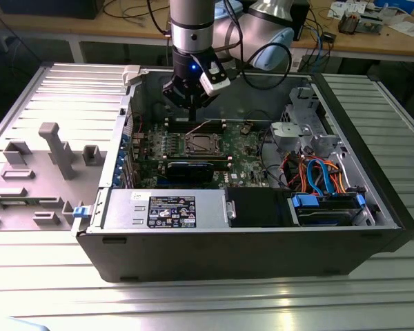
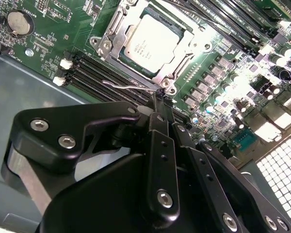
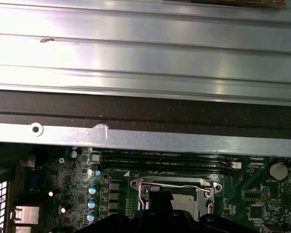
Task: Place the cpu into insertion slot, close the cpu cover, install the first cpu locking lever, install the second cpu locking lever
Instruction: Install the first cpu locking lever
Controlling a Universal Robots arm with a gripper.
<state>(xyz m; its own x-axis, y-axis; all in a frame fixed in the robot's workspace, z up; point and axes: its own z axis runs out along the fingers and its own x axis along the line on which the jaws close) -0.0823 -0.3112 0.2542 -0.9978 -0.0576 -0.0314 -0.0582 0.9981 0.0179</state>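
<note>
One arm hangs over an open computer case (image 1: 393, 207) in the exterior view, its gripper (image 1: 192, 110) low above the green motherboard (image 1: 245, 148); the jaws look drawn together into a single dark tip, holding nothing, just behind the insertion slot (image 1: 201, 144); one grey power supply (image 1: 167, 209) lies along the near wall of the case, one bundle of orange and blue cables (image 1: 322, 172) sits toward the exterior view's right, and the case rests on a ribbed metal worktop (image 1: 214, 303).

In the second wrist view the gripper (image 2: 157, 99) shows its jaws closed against each other, empty, their tip just beside one thin wire locking lever (image 2: 123, 86) near a corner of the socket; whether the tip touches the lever I cannot tell; one cpu (image 2: 151, 42) lies flat in the insertion slot, and one cpu cover (image 2: 117, 23) lies down around it, framing the metal top; one coin battery (image 2: 17, 22) sits well apart on the board.

In the first wrist view one cpu cover (image 3: 173, 184) sits flat over the socket, with the black case wall (image 3: 145, 109) beyond.
</note>
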